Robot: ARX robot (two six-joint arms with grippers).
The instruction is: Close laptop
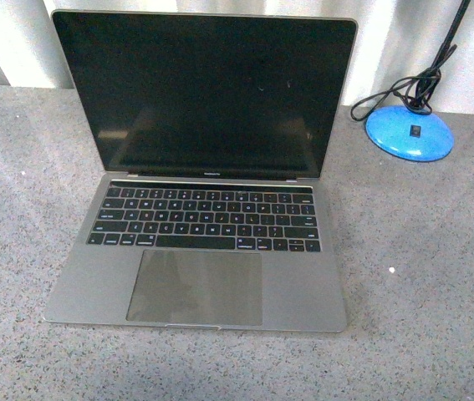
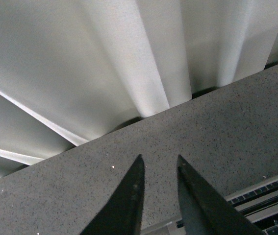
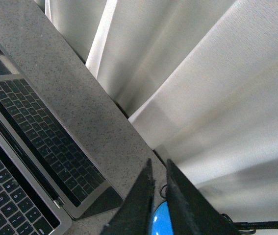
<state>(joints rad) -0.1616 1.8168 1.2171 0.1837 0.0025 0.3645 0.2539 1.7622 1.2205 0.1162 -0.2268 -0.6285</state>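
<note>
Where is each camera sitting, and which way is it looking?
Front view: on the robot's body, looking down at the open laptop on the table; no arms show.
Left wrist view: on the left arm, past the left gripper at table, curtain and laptop edge.
Right wrist view: on the right arm, past the right gripper toward laptop, curtain and blue lamp base.
All share the laptop.
</note>
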